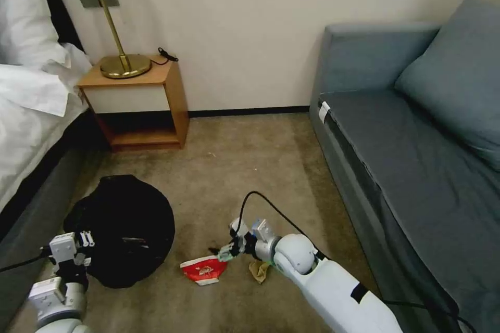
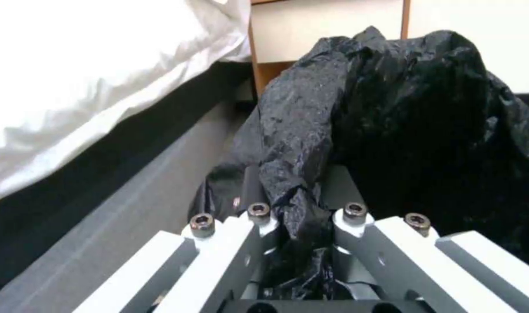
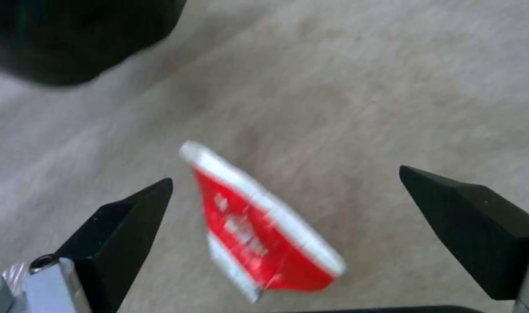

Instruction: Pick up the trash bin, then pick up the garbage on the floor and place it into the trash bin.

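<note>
The left end effector is clamped on a fold of the black liner of the trash bin, which sits by the bed. The right end effector hangs wide open and empty over the red-and-white snack bag on the carpet. A tan paper scrap lies just beside that bag.

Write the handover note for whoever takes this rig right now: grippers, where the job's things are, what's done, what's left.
Left gripper: shut on the trash bin's black liner, beside the bed.
Right gripper: open, just above the red-and-white snack bag, nothing gripped.
Floor: snack bag on the carpet right of the bin; tan paper scrap just beyond it, by the right arm.
Done: bin gripped.
Left: pick up the snack bag and the scrap, drop both into the bin.
</note>
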Available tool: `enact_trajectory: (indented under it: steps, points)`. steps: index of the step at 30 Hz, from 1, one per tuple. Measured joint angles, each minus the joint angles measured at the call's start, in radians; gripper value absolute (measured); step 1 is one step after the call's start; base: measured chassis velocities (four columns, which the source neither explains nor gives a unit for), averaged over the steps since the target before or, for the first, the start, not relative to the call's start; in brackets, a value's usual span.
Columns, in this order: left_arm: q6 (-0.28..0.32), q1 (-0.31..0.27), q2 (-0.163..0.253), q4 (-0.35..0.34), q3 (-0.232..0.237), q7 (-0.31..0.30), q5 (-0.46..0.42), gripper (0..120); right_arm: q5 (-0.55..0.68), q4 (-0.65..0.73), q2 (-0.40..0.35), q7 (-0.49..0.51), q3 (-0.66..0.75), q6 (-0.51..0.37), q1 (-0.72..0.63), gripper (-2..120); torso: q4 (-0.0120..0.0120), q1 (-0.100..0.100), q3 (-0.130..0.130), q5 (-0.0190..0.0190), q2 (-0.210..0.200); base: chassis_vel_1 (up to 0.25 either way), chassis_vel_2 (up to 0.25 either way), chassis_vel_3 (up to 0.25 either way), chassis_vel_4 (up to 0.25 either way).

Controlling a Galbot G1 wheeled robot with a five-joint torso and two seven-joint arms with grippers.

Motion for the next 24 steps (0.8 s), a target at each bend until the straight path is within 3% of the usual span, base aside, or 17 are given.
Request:
enact_trajectory:
  steps: [7, 11, 24]
  points:
    - [0.005, 0.001, -0.001, -0.012, 0.002, 0.0, 0.002, 7, -0.054, -0.065, 0.027, -0.006, -0.043, 0.037, 0.026, 100, -0.0004, 0.0, 0.0, 0.0, 0.0, 0.0, 0.0, 0.0, 0.0]
    - [0.01, 0.015, -0.002, -0.021, 0.004, 0.0, 0.006, 7, -0.123, -0.166, 0.069, -0.007, -0.107, 0.081, 0.105, 100, -0.0001, 0.0, 0.0, 0.0, 0.0, 0.0, 0.0, 0.0, 0.0]
    - [0.011, 0.042, -0.019, -0.045, -0.002, 0.009, 0.006, 7, -0.224, -0.384, 0.194, -0.002, -0.249, 0.095, 0.205, 100, -0.0001, 0.0, 0.0, -0.0001, 0.0, 0.0, 0.0, 0.0, 0.0]
